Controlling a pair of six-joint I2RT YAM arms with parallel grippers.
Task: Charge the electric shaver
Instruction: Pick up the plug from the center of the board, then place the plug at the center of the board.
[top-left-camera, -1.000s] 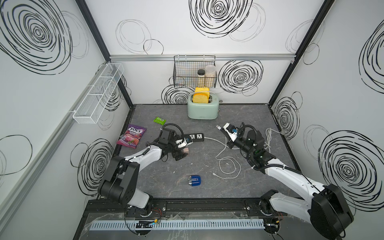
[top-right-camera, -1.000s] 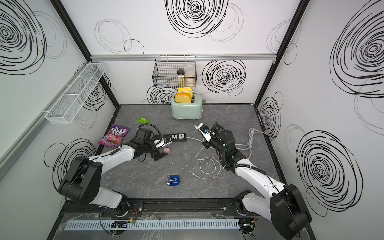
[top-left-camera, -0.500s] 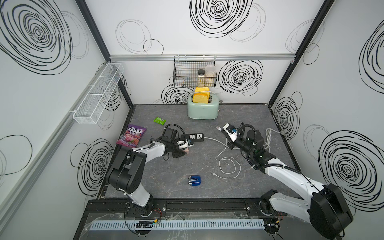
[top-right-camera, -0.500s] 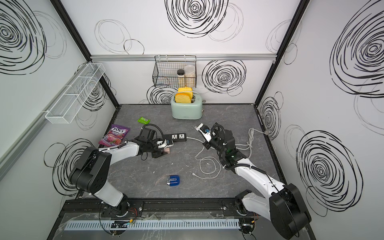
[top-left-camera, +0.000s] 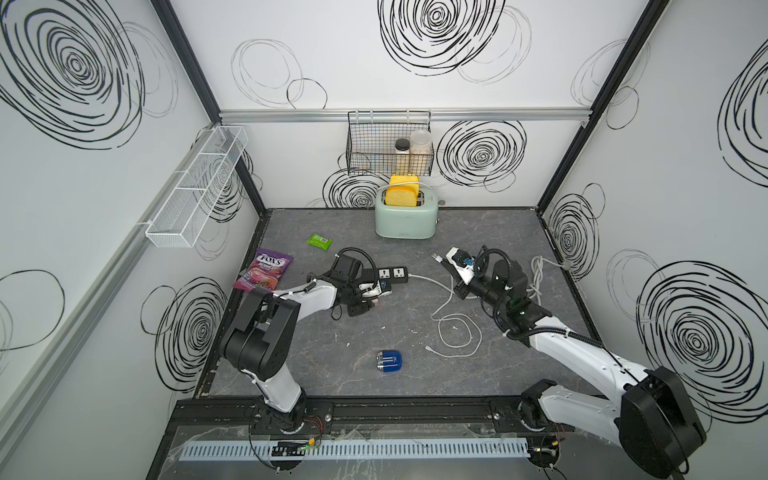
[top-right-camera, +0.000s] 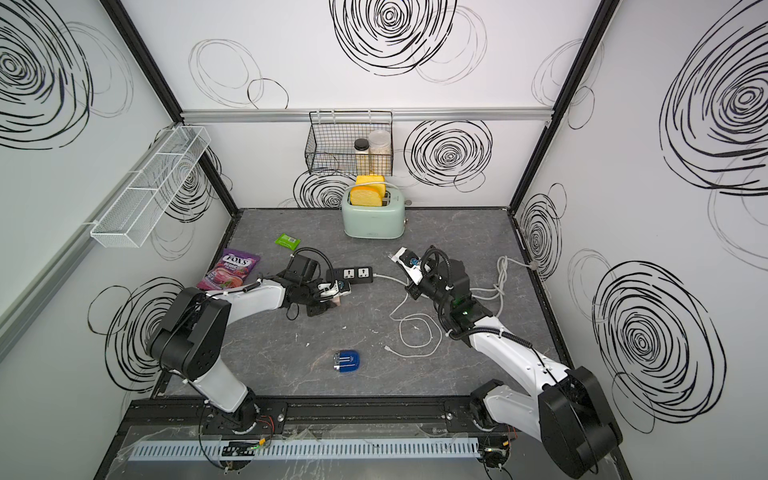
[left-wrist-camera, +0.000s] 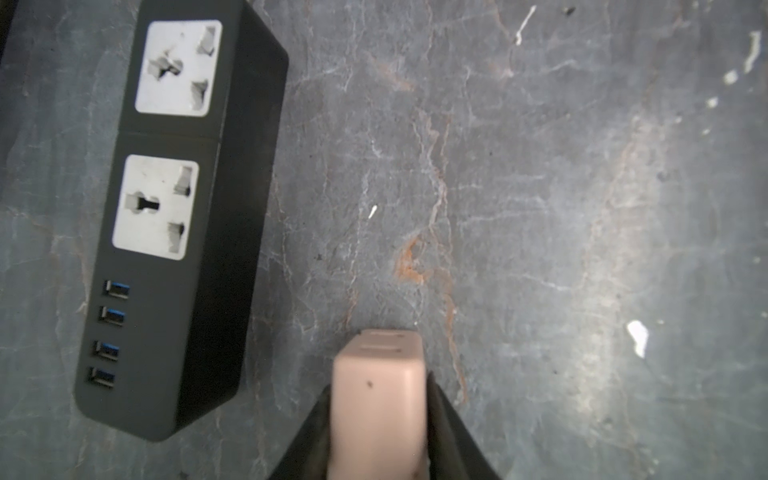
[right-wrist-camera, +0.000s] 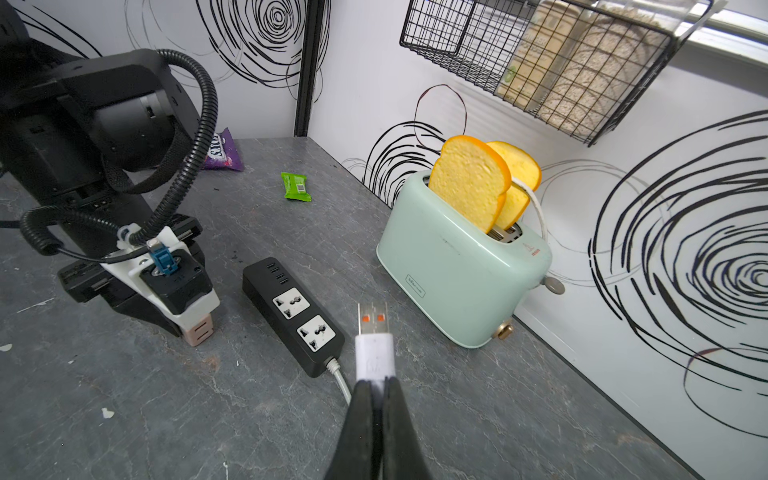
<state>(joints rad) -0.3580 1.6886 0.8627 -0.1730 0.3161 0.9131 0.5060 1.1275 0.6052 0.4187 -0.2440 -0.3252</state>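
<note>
Top views, shaver: the shaver lies flat on the table, near the front edge and about mid-width; silver heads point left; it shows in both top views, well apart from both arms; nothing touches it.
Top views, left arm: the left gripper is low over the table, just in front of the strip.
Top views, right arm: the right gripper is raised to the right of the strip, pointing far-left; the white cable trails from it in loose loops on the table.
Left wrist, grip: fingers flank the pink charger on both sides and touch it; the left gripper grasps the charger; the strip sits just left of it, both sockets vacant.
Right wrist, grip: the right gripper is clenched on the white USB plug, metal tip forward and clear of the strip; the toaster stands far right.
Shaver not seen: neither wrist view shows it.
Handling, judged: small and probably light; rigid shell; the glossy, rounded surface looks slippery, so it could squirt out of a hard pinch.
Where to hold, judged: across the blue body's flatter sides, away from the heads; where the charging port lies cannot be told.
</note>
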